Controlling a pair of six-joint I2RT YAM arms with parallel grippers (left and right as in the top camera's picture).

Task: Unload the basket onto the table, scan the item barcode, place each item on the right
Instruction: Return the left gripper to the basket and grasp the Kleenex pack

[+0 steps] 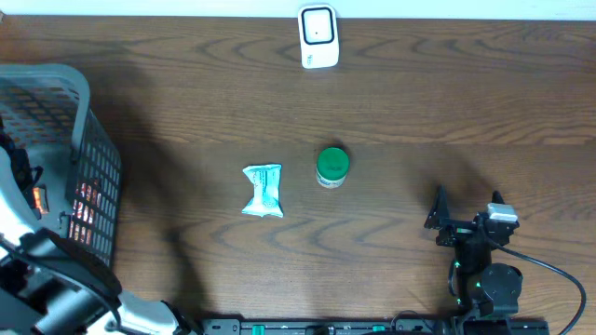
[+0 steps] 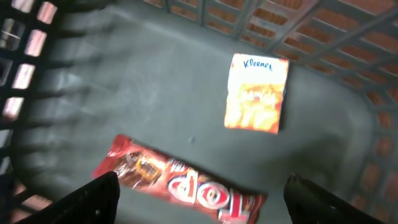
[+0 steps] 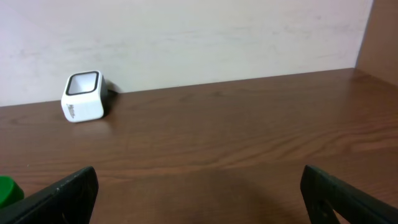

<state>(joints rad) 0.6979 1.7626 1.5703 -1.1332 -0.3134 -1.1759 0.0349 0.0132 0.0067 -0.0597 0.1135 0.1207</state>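
My left gripper (image 2: 200, 184) is wide open and empty, hanging inside the grey plastic mesh basket (image 1: 56, 73) at the left end of the dark wooden table (image 1: 186, 102). Right under it a long red foil snack wrapper (image 2: 180, 185) lies flat on the basket floor. I take that as the item to scan. An orange-and-white Kleenex tissue pack (image 2: 257, 93) lies further in, apart from it. My right gripper (image 1: 466, 221) is also fully open and empty, at the near right.

Risks:
- The wrapper is flat and slick, so a top pinch may slide off or only crease the foil.
- The left wrist view is smeared, so fine placement is guesswork.
- The basket walls could snag the gripper on the lift.
- The white box barcode scanner (image 1: 318, 37) sits at the far edge, well apart from the basket. I can't see a barcode, so it may end up facing away.

Views:
- The left wrist shows the basket contents, and the overhead shows part of them.
- Only the overhead shows the layout, with a pale blue packet (image 1: 264, 190) and a green-lidded jar (image 1: 331, 167) mid-table.
- The right wrist sees the scanner low across the table.
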